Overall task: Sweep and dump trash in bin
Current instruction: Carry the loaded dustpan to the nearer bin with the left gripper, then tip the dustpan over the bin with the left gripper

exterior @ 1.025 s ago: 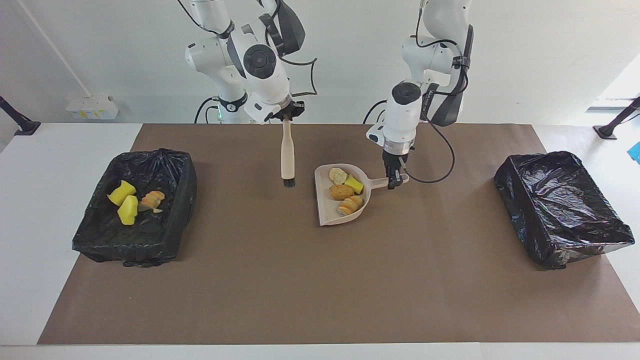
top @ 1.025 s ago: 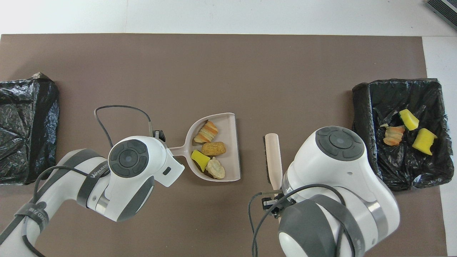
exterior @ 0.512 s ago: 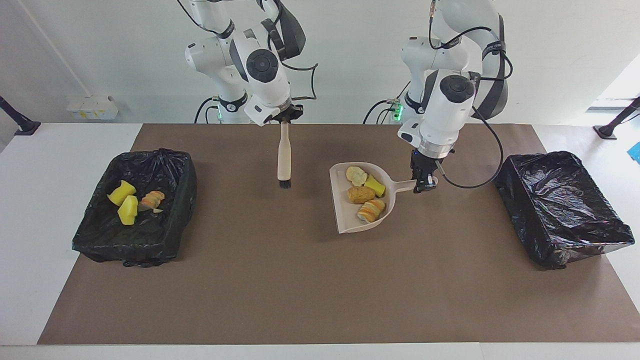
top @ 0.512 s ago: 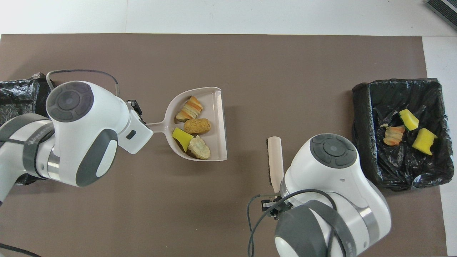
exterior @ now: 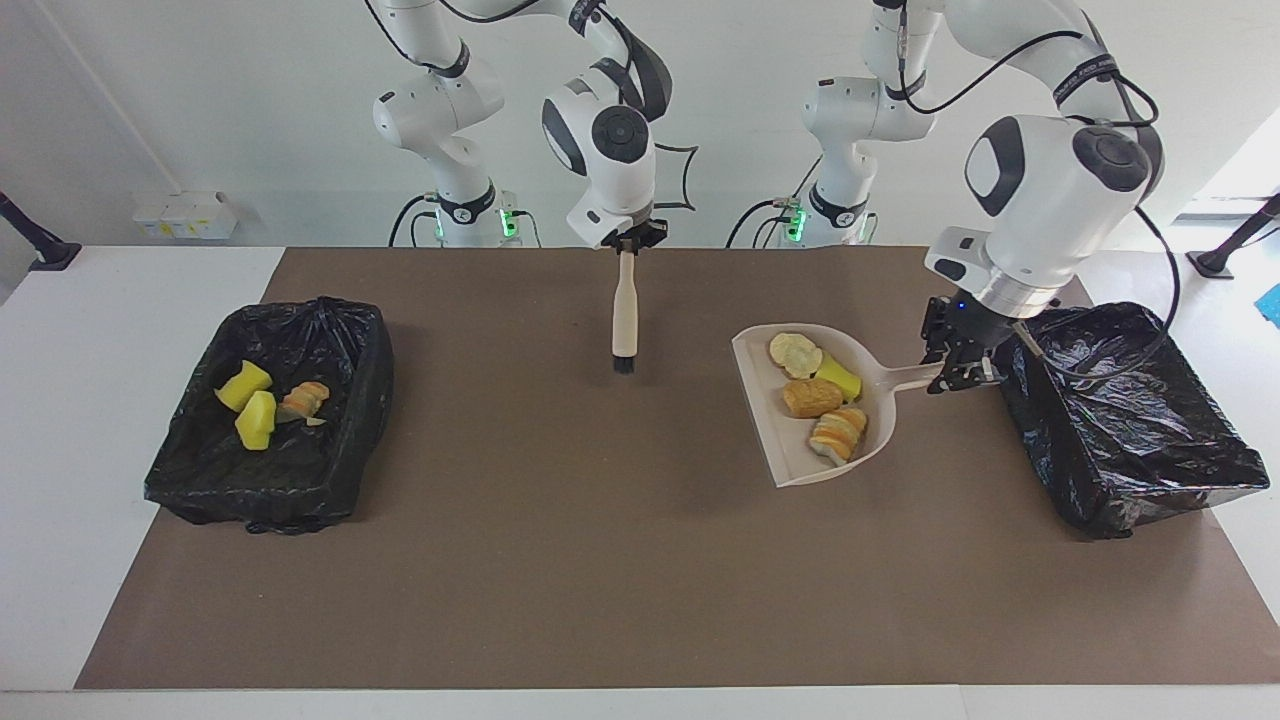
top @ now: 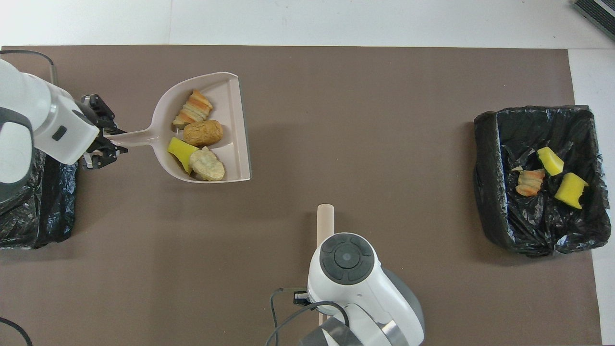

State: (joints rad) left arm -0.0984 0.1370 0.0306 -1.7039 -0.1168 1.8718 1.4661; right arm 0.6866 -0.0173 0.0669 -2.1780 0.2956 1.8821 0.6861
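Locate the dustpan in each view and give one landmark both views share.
Facing view: the dustpan is right of centre, its handle in the left pincer.
Overhead view: the dustpan is at upper left.
Shared landmark: the brush held by the right pincer.

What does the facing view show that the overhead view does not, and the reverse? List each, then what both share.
Facing only: both robot bases, the wall, and the brush hanging full length with its bristles.
Overhead only: the loaded bin's whole floor.
Both: the left gripper shut on the dustpan's handle, four scraps in it, and three more scraps in the loaded bin.
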